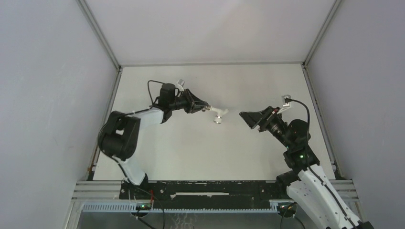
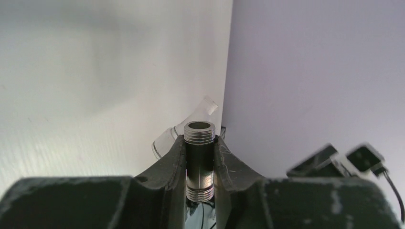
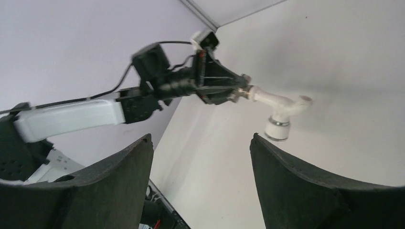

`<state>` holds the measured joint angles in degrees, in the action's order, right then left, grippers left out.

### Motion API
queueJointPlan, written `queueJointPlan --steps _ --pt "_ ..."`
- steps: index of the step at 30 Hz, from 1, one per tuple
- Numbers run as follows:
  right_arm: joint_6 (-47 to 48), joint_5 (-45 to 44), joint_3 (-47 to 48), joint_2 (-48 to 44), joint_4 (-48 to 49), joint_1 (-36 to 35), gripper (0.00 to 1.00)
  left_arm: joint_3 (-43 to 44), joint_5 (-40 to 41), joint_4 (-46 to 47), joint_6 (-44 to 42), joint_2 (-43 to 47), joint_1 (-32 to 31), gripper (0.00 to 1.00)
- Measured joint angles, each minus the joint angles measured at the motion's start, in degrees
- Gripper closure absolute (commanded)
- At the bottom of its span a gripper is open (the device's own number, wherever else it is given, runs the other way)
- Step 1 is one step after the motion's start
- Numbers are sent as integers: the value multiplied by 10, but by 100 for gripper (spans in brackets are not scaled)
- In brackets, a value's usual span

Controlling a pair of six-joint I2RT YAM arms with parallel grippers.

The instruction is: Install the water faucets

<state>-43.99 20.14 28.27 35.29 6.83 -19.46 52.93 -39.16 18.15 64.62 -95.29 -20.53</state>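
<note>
My left gripper (image 1: 206,108) is shut on the grey metal threaded fitting (image 2: 199,152), which stands upright between its fingers in the left wrist view. The white plastic tap piece (image 1: 218,114) sits at the far end of that fitting, out past the fingertips, and looks joined to it. It also shows in the right wrist view (image 3: 282,107) with its capped end pointing down at the table; I cannot tell whether it touches. In the left wrist view the tap (image 2: 165,140) is partly hidden behind the fitting. My right gripper (image 1: 248,119) is open and empty, a short way right of the tap and facing it.
The white table (image 1: 191,152) is walled by grey panels (image 1: 47,95) on the left, back and right. A black rail (image 1: 215,188) with the arm bases runs along the near edge.
</note>
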Motion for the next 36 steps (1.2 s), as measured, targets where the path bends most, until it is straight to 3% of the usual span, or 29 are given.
queueJointPlan --steps 6,10,12,15,19,21,30,34,36 --pt "26 -35 4 -87 -88 4 19 61 15 89 60 -159 0 99" --pt "32 -48 8 -110 -124 7 19 124 24 114 78 -220 0 86" --pt "32 -54 9 -112 -141 7 17 162 30 117 84 -250 0 67" --pt "31 -71 12 -112 -166 7 15 208 36 113 86 -289 0 50" --pt "32 -91 15 -112 -185 7 9 275 45 55 63 -325 0 10" --pt "32 -98 16 -111 -192 8 3 310 55 16 39 -336 0 1" --pt "56 -148 88 -84 -270 10 0 393 154 -228 -122 -282 21 0" --pt "101 -159 170 -11 -326 11 0 414 253 -383 -214 -203 35 0" --pt "119 -173 210 28 -353 11 0 398 298 -416 -245 -144 38 0"
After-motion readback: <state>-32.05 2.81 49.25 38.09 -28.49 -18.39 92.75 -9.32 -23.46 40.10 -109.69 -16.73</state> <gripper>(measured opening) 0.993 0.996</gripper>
